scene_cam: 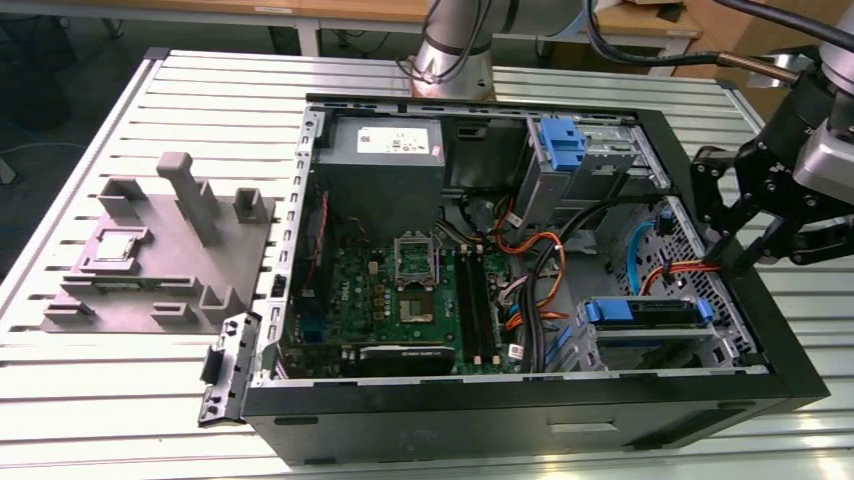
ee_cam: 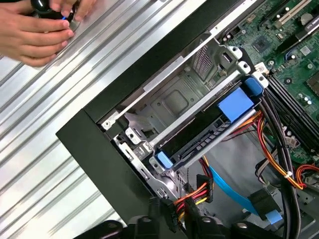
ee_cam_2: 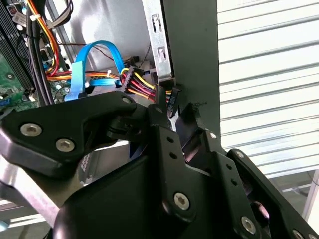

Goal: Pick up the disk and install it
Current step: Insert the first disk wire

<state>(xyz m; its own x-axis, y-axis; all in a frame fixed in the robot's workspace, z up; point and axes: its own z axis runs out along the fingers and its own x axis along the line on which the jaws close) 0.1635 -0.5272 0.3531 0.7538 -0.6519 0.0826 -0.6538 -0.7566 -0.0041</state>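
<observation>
The end effector hovers at the computer case's edge on the exterior view's right, fingers near orange-red cables; it is partly open. The disk sits in its drive bay.

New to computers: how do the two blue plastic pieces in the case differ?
The upper blue piece stands upright and narrow; the lower blue piece lies flat and wide. The upper one is far from the pincer, the lower close by. Both sit in grey metal cages.

The disk (blue-railed) sits slotted in the case's drive bay.
</observation>
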